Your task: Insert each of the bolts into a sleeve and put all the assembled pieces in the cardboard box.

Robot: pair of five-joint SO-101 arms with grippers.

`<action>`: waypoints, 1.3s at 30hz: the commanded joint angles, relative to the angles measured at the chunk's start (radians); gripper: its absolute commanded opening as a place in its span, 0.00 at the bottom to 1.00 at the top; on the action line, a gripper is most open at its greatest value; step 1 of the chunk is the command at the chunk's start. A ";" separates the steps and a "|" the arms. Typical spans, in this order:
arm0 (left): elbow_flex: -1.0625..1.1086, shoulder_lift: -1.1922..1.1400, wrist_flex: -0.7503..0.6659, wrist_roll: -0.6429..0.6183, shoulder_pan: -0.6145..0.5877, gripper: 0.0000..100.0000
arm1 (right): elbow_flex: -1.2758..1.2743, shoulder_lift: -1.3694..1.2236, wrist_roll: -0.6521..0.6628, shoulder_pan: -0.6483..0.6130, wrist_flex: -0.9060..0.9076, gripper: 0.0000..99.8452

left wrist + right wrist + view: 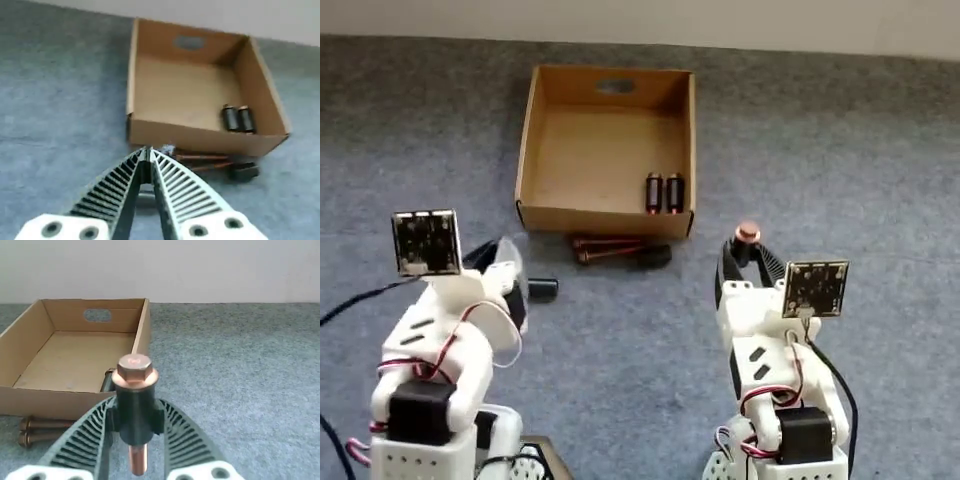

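Note:
My right gripper (135, 416) is shut on a black sleeve (133, 412) with a copper bolt (134, 373) pushed through it, held upright to the right of the cardboard box (144, 335); from above, this gripper (745, 256) is off the box's (525, 150) front right corner. Two assembled pieces (664, 193) lie inside the box by its front right wall. Two loose bolts (605, 248) and a black sleeve (656, 256) lie just in front of the box. Another sleeve (542, 290) lies beside my left gripper (508, 268), which is shut with nothing in it (148, 150).
Grey carpet covers the table. Both arm bases stand at the near edge. The box's (131, 75) back wall has a hand-hole cutout (189, 43). Open carpet lies to the left and right of the box.

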State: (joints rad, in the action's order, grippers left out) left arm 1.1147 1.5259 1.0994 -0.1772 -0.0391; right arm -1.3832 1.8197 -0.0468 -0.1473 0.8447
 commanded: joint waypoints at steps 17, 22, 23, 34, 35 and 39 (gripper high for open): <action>0.426 0.053 -0.216 0.153 0.010 0.04 | 0.346 -0.220 0.061 -0.085 0.002 0.01; 0.435 -0.028 -0.284 0.155 0.022 0.04 | 0.661 -0.642 0.060 -0.137 0.002 0.01; 0.435 -0.033 -0.284 0.155 0.022 0.04 | 0.722 -0.731 0.048 -0.140 0.001 0.01; 0.437 -0.035 -0.281 0.157 0.022 0.04 | 1.354 -1.612 -0.161 -0.248 0.002 0.01; 0.437 -0.035 -0.281 0.157 0.022 0.04 | 1.388 -1.676 -0.161 -0.269 0.002 0.01; 0.437 -0.035 -0.281 0.157 0.022 0.04 | 1.555 -1.906 -0.163 -0.312 -0.021 0.01</action>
State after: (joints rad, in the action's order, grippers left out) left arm 1.5673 1.4983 0.8370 -0.0269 -0.0315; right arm 0.0069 0.0338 -0.2002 -0.4312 0.8539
